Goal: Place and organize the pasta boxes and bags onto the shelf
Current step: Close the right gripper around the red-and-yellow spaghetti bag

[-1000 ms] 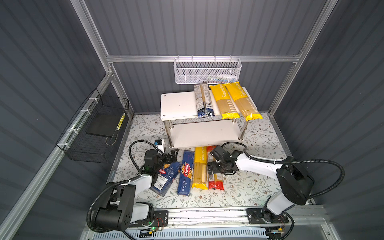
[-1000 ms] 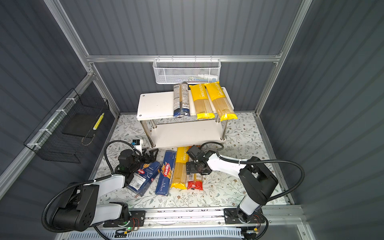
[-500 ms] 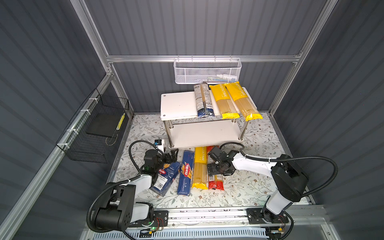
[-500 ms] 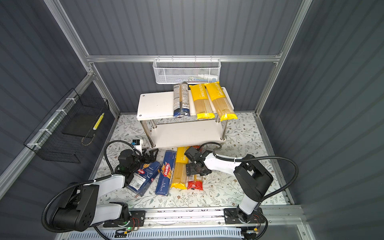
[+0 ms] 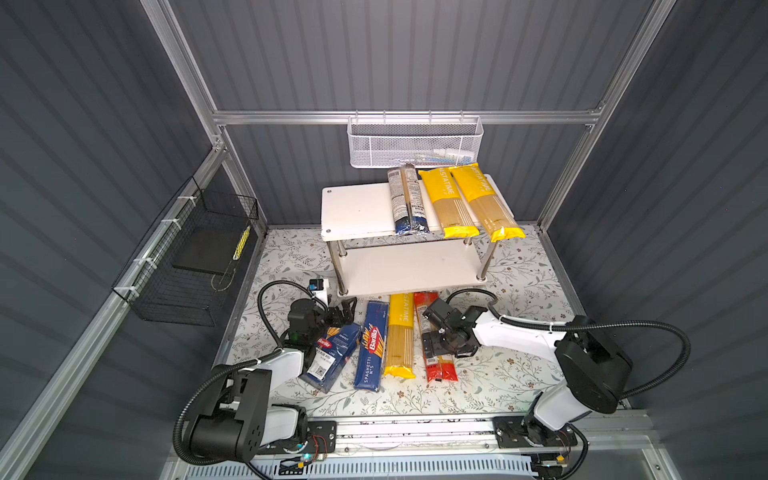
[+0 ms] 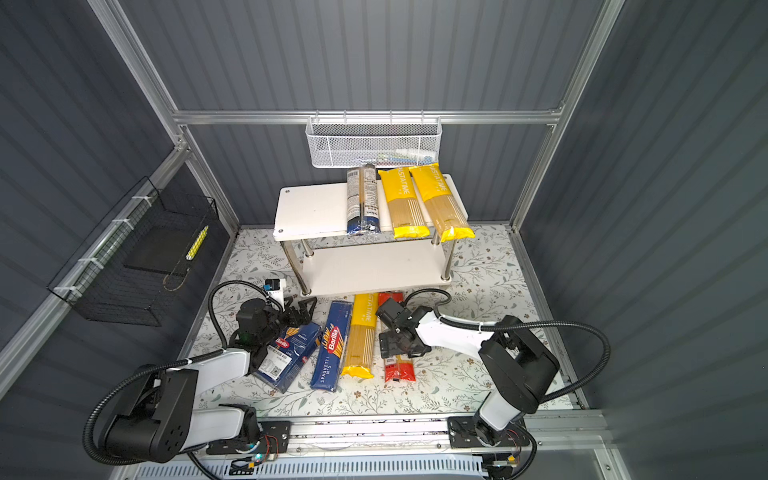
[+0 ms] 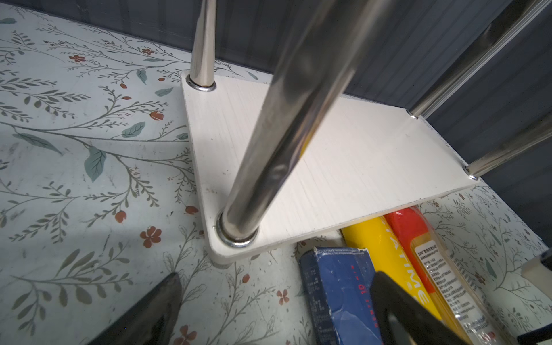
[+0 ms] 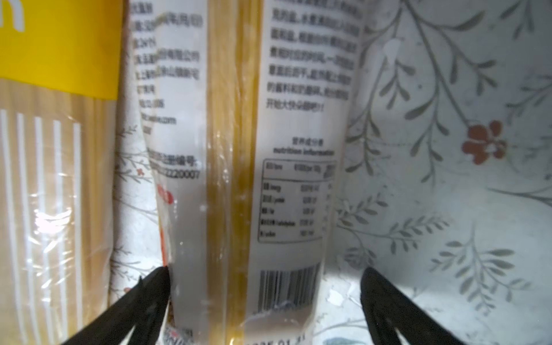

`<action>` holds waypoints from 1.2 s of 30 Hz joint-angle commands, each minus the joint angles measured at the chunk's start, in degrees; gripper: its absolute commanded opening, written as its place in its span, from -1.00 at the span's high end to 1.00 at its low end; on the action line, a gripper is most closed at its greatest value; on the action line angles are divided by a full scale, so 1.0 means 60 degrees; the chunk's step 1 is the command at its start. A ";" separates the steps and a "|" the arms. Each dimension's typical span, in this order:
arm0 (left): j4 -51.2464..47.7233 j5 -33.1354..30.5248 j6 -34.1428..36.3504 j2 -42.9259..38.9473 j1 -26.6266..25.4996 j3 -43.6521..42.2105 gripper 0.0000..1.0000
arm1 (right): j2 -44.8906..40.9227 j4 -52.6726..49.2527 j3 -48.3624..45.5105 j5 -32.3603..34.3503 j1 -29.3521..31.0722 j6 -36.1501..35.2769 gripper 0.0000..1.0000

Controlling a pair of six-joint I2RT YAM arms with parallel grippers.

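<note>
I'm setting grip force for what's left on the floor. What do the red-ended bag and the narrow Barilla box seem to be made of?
Red-ended bag: thin clear plastic film, glossy; glare streaks, wrinkles, and spaghetti strands showing through beside white printed labels.
Narrow Barilla box: printed cardboard, probably a satin finish; crisp folded edges and a scuffed, fraying corner in the left wrist view.

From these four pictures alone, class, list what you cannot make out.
- White mesh basket contents: both top views, too small behind mesh.
- Red-ended bag middle: both top views, under the right tool.
- Its label print: right wrist view, blurred.
- Narrow box: left wrist view, cut off by the edge.
</note>
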 commanded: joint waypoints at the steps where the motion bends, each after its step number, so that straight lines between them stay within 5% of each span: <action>1: -0.0710 0.0108 -0.0282 0.0035 -0.0073 -0.0286 -0.99 | -0.0410 -0.0463 -0.0179 0.0078 -0.0056 -0.0572 -0.98; 7: -0.0702 0.0127 -0.0279 0.0035 -0.0082 -0.0286 -0.99 | -0.0833 0.0305 0.0026 -0.0357 -0.0085 -0.0815 -0.98; 36: -0.0715 0.0078 -0.0280 -0.0004 -0.0083 -0.0286 -0.99 | 0.1439 0.0586 0.1215 0.0257 -0.0495 -0.0998 -0.98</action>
